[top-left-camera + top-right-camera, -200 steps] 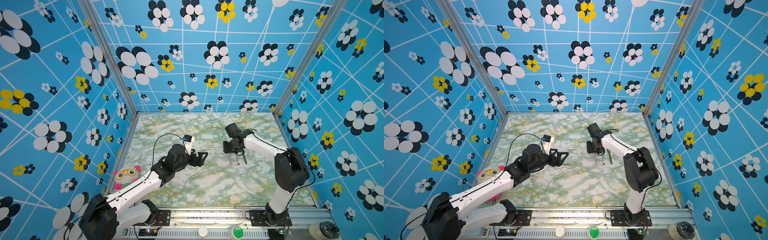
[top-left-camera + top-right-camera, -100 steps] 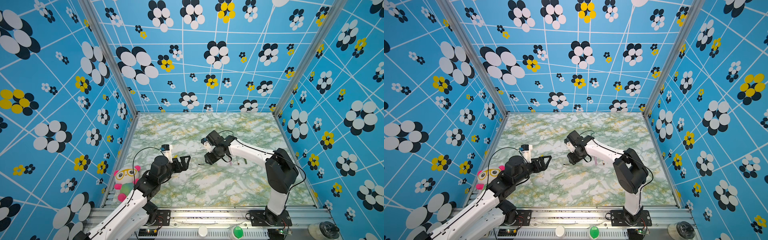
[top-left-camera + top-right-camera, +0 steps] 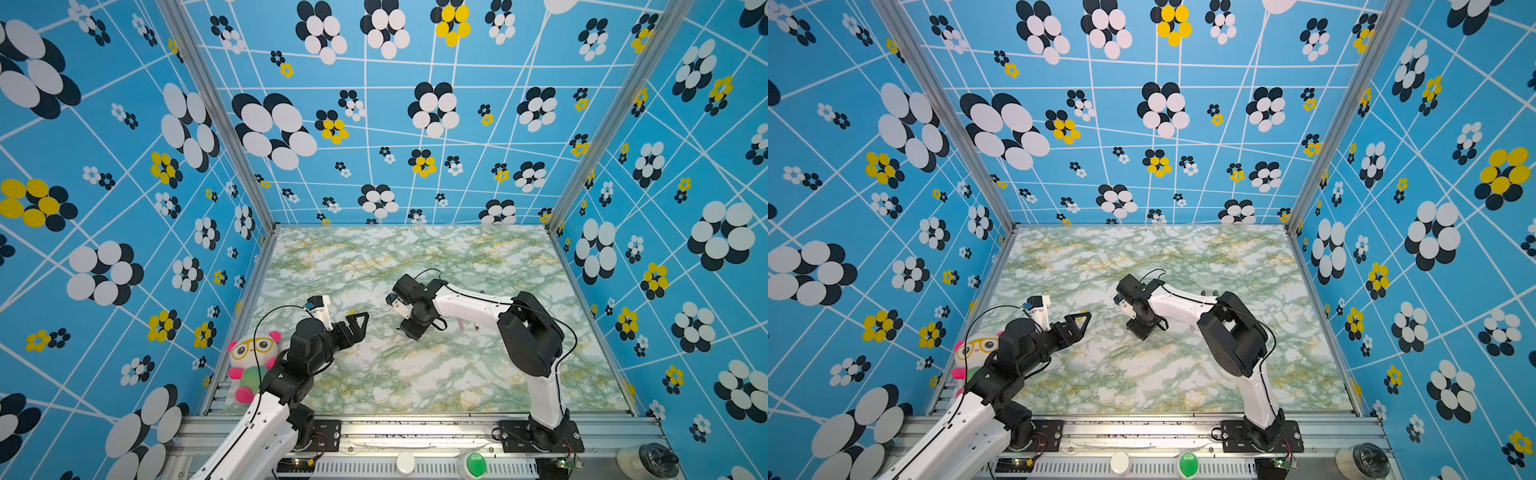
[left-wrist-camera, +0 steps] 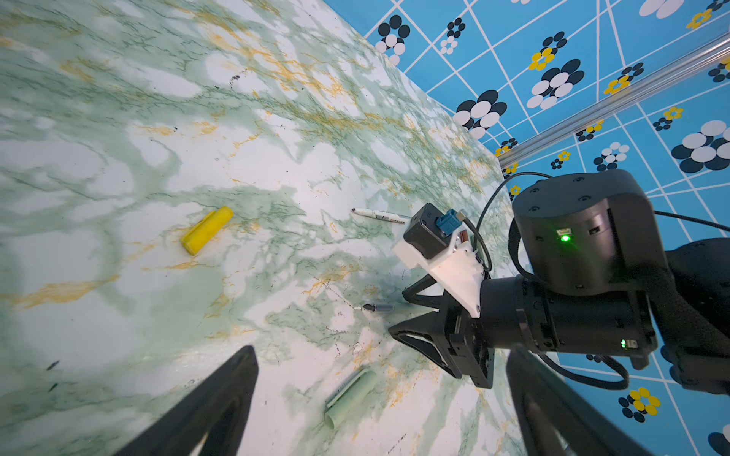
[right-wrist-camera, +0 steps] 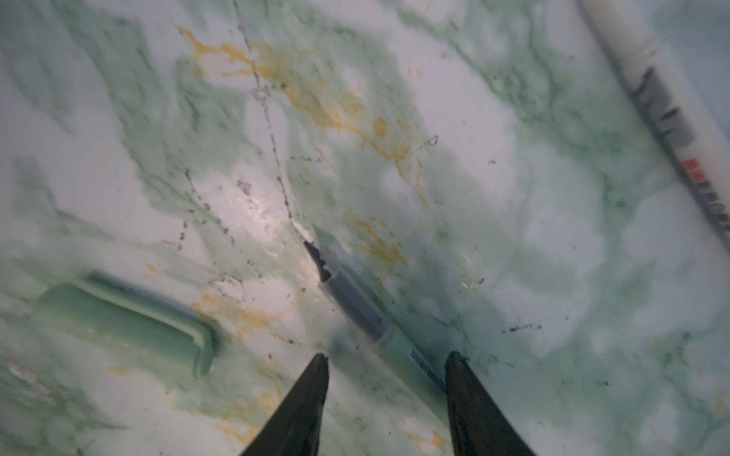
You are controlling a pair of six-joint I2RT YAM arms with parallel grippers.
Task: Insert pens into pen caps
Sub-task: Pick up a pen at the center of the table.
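Pointing away from right claw (image 5: 387, 357): pen (image 5: 355, 302)

Your widest lane is the table's (image 3: 415, 253) far half, open marble. The right arm (image 3: 469, 305) bars the centre, a pale cap (image 3: 390, 352) lying near-left of it; a plush (image 3: 251, 357) crowds the near-left edge.

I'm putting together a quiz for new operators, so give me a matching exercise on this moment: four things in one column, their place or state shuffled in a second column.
Things:
1. yellow cap
2. pale green pen
3. left gripper
4. plush toy

Place or state:
A. on the table, between the open jaws of the right gripper
B. at the table's edge, beside the left arm
C. wide open, holding nothing
D. lying on the table with no pen in it

Pairs: 1-D, 2-A, 3-C, 4-B
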